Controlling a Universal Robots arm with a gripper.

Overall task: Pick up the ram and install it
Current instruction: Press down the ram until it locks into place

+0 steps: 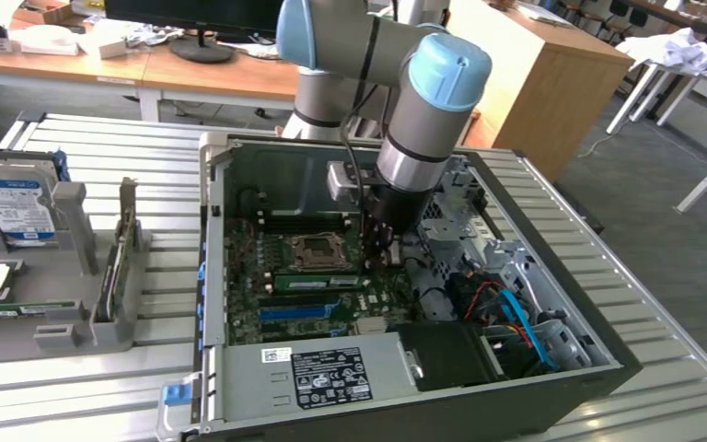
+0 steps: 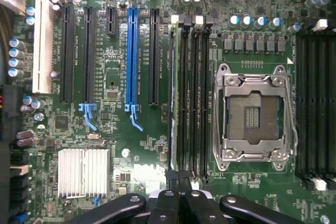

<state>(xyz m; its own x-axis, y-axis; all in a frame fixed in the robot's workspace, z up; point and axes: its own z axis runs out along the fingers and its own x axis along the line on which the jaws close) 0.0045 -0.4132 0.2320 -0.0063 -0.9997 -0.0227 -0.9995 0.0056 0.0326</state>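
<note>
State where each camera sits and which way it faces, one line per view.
Exterior view: off the arm, raised, looking down at the open computer case; the arm's grey and blue links show.
Wrist view: on the wrist, looking straight down onto the motherboard; the shut end effector shows.
Shared: blue slot, CPU socket, ram.

Ram (image 1: 317, 279) in motherboard (image 1: 283, 299) slot, pincer (image 1: 382, 264) above.

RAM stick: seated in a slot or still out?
In. The ram stands on edge in a slot beside the CPU socket; the shut gripper is right above its end.
</note>
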